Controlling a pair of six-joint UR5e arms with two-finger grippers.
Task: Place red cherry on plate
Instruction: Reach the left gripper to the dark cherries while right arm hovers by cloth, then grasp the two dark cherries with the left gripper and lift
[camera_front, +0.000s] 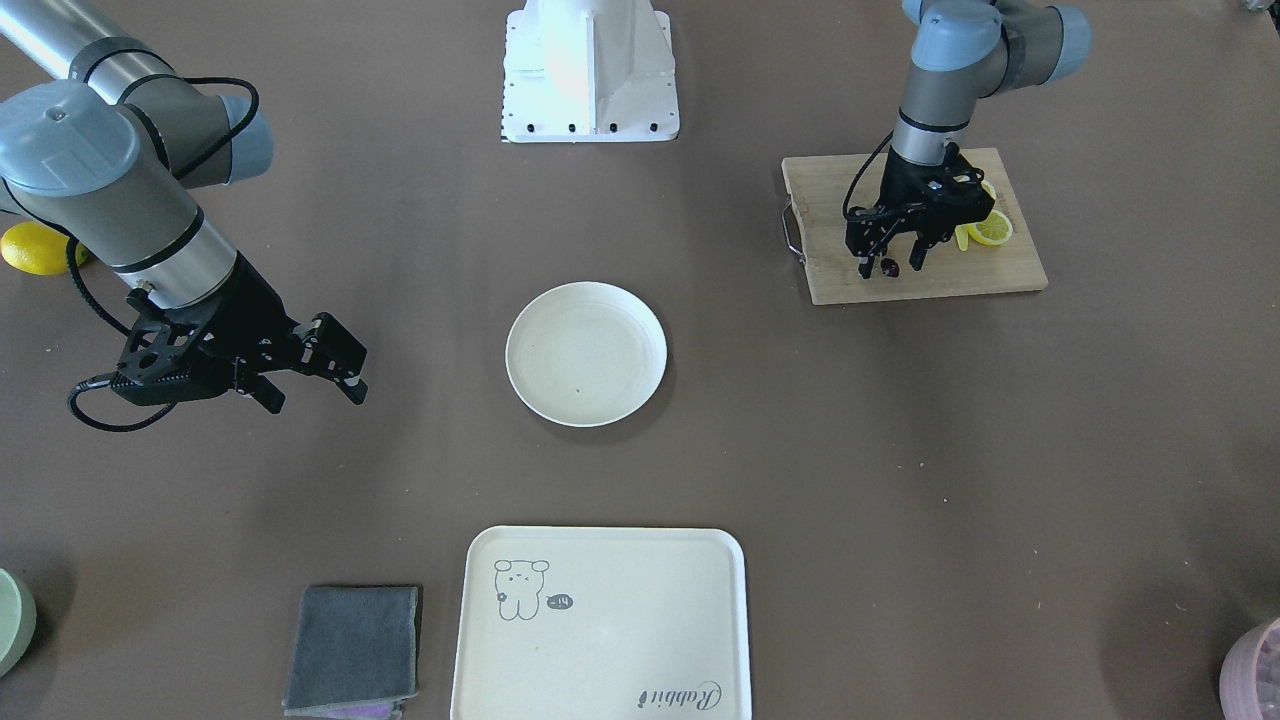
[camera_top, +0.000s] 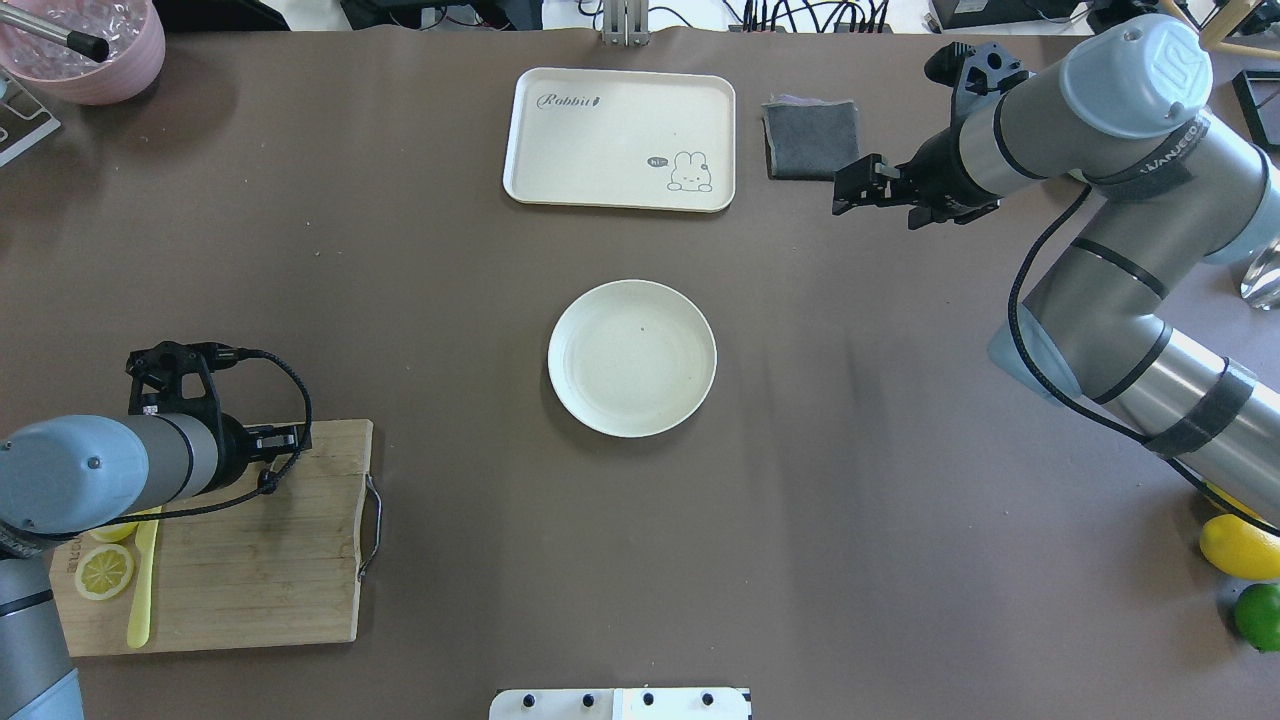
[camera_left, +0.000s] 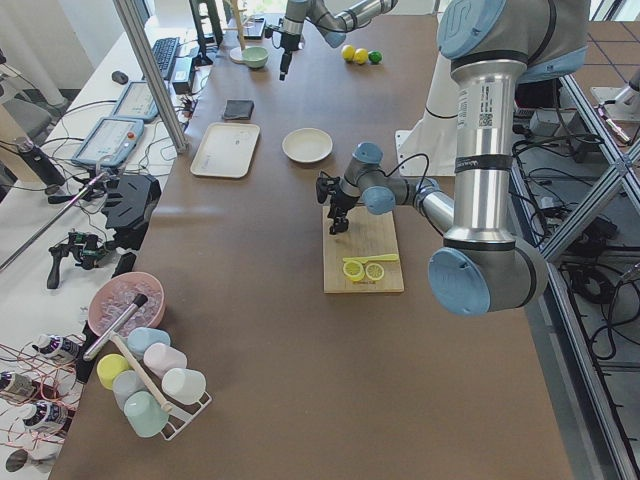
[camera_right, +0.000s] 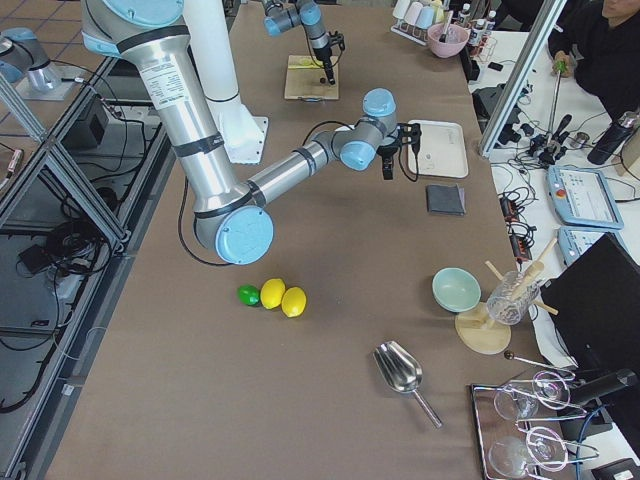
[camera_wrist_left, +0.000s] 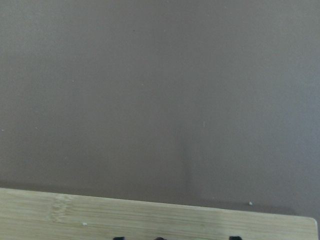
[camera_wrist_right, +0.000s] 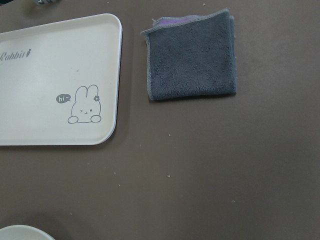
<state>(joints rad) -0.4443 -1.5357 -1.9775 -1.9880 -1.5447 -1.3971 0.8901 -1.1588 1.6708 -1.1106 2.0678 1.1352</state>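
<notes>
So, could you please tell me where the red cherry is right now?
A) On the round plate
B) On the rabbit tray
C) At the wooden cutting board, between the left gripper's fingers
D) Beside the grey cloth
C: the front-facing view shows the red cherry at the wooden cutting board, between the spread fingers of the left gripper, while the plate holds nothing.

Brown table (camera_front: 900, 450) — plate (camera_front: 586, 354) at centre; tray (camera_front: 600, 625), grey cloth (camera_front: 353, 645), cutting board (camera_front: 960, 280), lemon (camera_front: 30, 248), lime (camera_top: 1258, 615) around it
</notes>
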